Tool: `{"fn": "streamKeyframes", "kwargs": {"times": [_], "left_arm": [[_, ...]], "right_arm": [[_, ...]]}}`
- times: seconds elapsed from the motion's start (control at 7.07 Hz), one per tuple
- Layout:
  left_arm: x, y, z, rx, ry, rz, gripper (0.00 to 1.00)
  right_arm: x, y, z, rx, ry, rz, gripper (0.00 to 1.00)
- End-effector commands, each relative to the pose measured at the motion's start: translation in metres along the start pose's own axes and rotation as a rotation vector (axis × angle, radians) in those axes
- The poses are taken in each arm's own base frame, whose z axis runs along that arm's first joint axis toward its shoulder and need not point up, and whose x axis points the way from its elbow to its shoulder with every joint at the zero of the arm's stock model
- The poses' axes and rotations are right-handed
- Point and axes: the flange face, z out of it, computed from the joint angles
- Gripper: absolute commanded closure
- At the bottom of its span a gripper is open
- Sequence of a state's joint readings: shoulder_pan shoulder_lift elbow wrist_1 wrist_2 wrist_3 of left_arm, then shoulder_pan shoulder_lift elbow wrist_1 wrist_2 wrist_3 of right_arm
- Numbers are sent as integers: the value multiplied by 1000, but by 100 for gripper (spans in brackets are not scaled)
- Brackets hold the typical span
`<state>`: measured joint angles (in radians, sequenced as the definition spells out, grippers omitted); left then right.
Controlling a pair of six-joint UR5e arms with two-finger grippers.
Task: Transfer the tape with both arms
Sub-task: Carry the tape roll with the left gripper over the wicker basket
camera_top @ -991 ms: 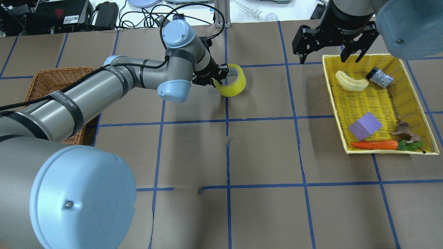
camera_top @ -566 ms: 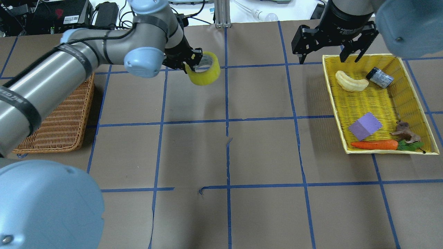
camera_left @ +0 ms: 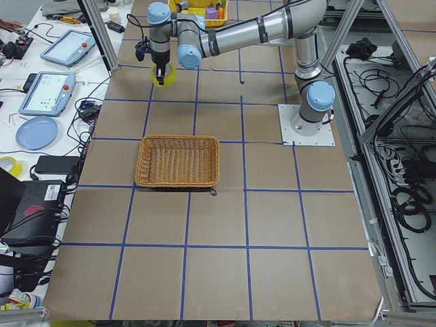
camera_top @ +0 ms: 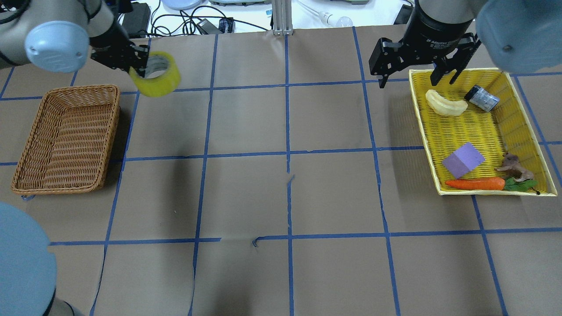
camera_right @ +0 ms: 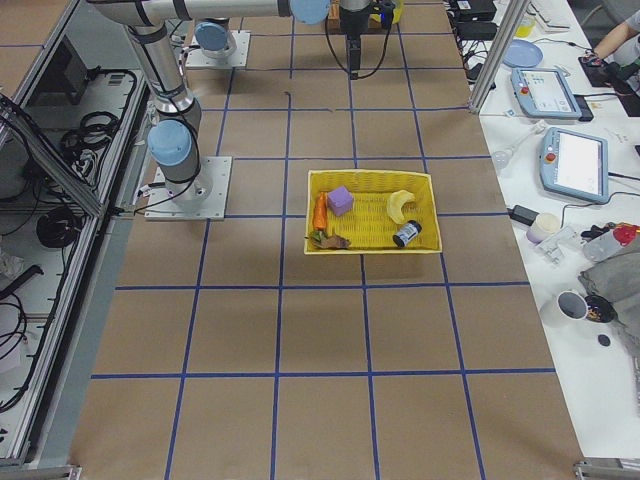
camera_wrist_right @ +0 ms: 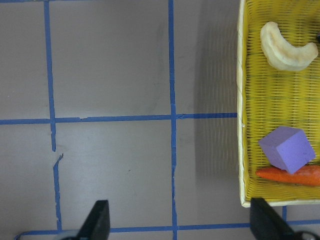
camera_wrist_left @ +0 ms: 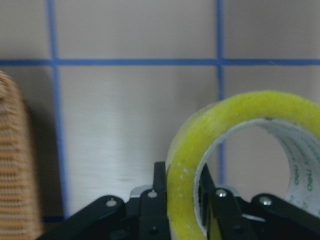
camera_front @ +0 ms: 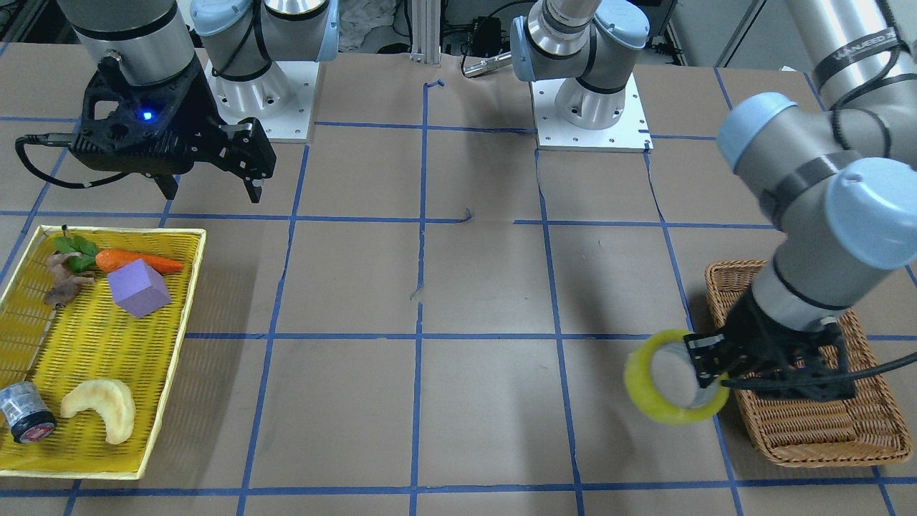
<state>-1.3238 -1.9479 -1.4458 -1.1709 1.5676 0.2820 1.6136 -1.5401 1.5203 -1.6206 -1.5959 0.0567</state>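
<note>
The left gripper (camera_top: pixel 137 66) holds the tape (camera_top: pixel 157 78) by its wall. In the left wrist view one finger lies against the yellow outside and the other sits inside the pale core, so the jaws are narrow and clamped on the ring. The roll hangs from the jaws with its open hole tilted partly upward, and the grey-white core shows in the overhead view.

The tape is at the far left of the table (camera_top: pixel 285 197), just beside the far corner of the wicker basket (camera_top: pixel 66 140). It is over bare brown paper, not over the basket. In the left wrist view the basket's edge is at the left border, apart from the roll. The tape seems to be lifted clear of the table.

The right gripper (camera_top: pixel 412 80) hovers well apart from it, over the far corner of the yellow tray (camera_top: pixel 423 136). Its jaws are spread wide and hold nothing. In the right wrist view the two fingertips stand far apart at the bottom edge.

Inside the tray a pale banana-shaped piece (camera_top: pixel 445 104) and a small jar with a dark lid lie at the far end. A purple cube (camera_top: pixel 463 160), a carrot (camera_top: pixel 474 183) and a brown animal figure (camera_top: pixel 513 166) lie at the near end.
</note>
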Motion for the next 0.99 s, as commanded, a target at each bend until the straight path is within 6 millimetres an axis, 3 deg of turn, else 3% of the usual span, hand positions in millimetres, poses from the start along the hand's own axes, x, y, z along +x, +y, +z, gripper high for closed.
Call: {"fn": "streamKeyframes", "kwargs": {"times": [0.0,0.14,0.28,0.42,0.71,0.85], "left_arm": [[-157,31,16,-27,-21,59,100],[-200,50,33,-55,-9,58,100],[-226,71,56,-91,17,56,100],[-243,91,80,-123,44,30,100],[-250,96,104,-124,44,15,100],[-253,93,102,-115,34,18,30]], "right_arm": [[-2,1,2,-7,1,-3,0],[-2,0,2,-5,-2,-3,0],[-2,0,2,-5,0,-3,0],[-2,1,2,-7,0,-3,0],[-1,1,1,-5,9,-2,0],[-1,1,1,-5,6,-2,0]]}}
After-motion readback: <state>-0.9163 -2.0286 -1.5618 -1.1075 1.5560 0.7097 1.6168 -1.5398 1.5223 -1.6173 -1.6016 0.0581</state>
